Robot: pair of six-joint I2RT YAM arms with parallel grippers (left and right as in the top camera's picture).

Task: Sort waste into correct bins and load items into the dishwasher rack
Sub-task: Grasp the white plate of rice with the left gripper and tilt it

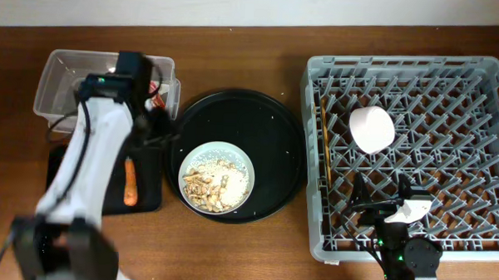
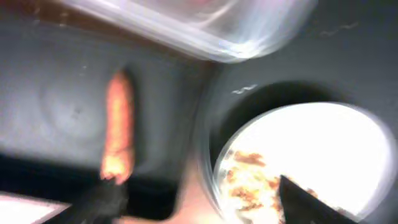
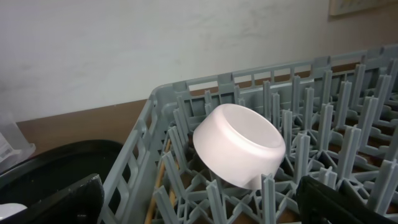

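The orange stick (image 1: pixel 130 181) lies on the shallow black tray (image 1: pixel 147 199); it also shows blurred in the left wrist view (image 2: pixel 118 134). My left gripper (image 1: pixel 157 127) is open and empty (image 2: pixel 199 208), raised between the tray and the wide bowl (image 1: pixel 216 178) of rice and shell scraps (image 2: pixel 249 180). The clear tub (image 1: pixel 60 83) shows a bit of red beside my arm. In the grey rack (image 1: pixel 485 73) the small white bowl (image 1: pixel 371 129) lies tilted on the pegs (image 3: pixel 239 146), with the chopsticks (image 1: pixel 323 151) along the left wall (image 3: pixel 163 180). My right gripper (image 1: pixel 378 213) is open and empty (image 3: pixel 205 211) over the rack's front. The tissue and the blue cup are out of view.
The wide bowl stands on a big round black tray (image 1: pixel 271 124) between the bins and the rack. My left arm covers much of the clear tub (image 2: pixel 205 31). The left wrist view is blurred.
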